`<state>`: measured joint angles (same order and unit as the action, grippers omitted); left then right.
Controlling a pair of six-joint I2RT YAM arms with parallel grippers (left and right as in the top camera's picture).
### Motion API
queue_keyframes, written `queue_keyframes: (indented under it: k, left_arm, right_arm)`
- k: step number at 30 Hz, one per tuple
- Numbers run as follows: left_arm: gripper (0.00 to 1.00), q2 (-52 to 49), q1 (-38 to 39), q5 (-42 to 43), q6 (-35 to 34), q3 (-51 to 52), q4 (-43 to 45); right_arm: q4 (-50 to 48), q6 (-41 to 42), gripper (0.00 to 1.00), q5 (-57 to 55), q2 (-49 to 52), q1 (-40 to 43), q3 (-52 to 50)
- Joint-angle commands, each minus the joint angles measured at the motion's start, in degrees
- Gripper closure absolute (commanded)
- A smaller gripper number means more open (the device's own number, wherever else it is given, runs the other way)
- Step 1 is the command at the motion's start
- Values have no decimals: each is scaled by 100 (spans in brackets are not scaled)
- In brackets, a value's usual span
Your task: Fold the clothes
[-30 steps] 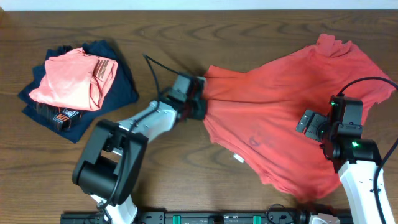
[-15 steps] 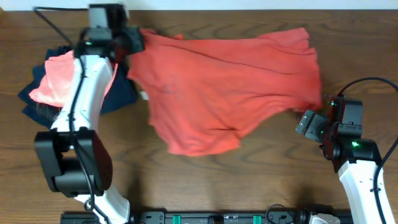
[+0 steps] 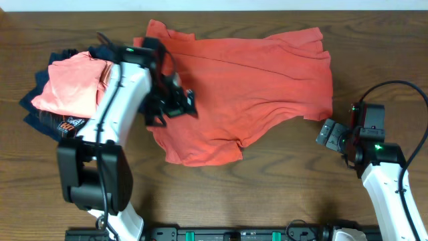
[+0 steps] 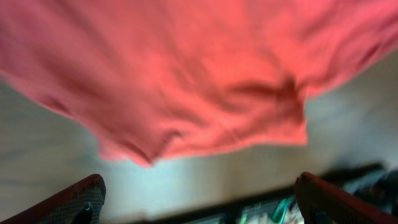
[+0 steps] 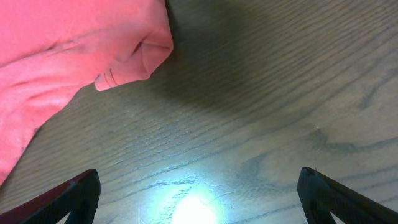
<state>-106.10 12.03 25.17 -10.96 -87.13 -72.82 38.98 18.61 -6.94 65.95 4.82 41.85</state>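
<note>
Table: dark brown wood grain, fills the overhead view. Pale strip along the far edge; wall or floor, cannot tell. Black rail with green clips along the near edge. Right wrist view: bright glare patch on the wood.

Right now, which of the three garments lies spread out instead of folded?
The coral-red T-shirt in the middle, lying loose and rumpled; the paler salmon-pink shirt sits folded atop the navy garment at the left.
</note>
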Motion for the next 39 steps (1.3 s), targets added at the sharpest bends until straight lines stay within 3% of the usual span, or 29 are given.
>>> queue_keyframes:
  k: [1,4,10,13,21,23,25,26,27,29,33,39]
  left_arm:
    - [2,11,592,142,-55,297,-116]
    - [2,11,1161,138,-258,715,13]
    - [2,11,1941,103,-1397,1829,1003]
    - [1,11,2157,-350,-1893,2194,1318]
    - [2,11,2302,-852,-2026,2787,3025]
    - [13,11,2253,-1023,-2120,2793,3108]
    - [42,20,2149,-1051,-2129,2776,3091]
    - [65,28,2081,-1054,-2127,2765,3040]
    - [80,50,1998,-1073,-2127,2758,2975]
    - [94,118,1823,-1095,-2063,2754,2857]
    - [94,339,1443,-1071,-1888,2750,2566]
    - [94,1143,1071,-551,-1060,2544,1449]
  right_arm:
    - [-42,-39,1,-57,90,90,52]
    - [-20,-39,1,-57,105,90,52]
    - [31,-42,1,-59,107,92,52]
    - [28,-42,1,-59,107,92,52]
    - [0,-39,1,-57,107,90,52]
    - [35,-42,1,-57,107,90,52]
    - [68,-42,1,-59,109,90,52]
    - [68,-42,1,-59,109,90,52]
    - [66,-39,1,-59,109,90,52]
    - [61,-39,1,-59,109,90,52]
    - [57,-39,1,-59,157,90,52]
    - [173,-42,4,50,487,90,46]
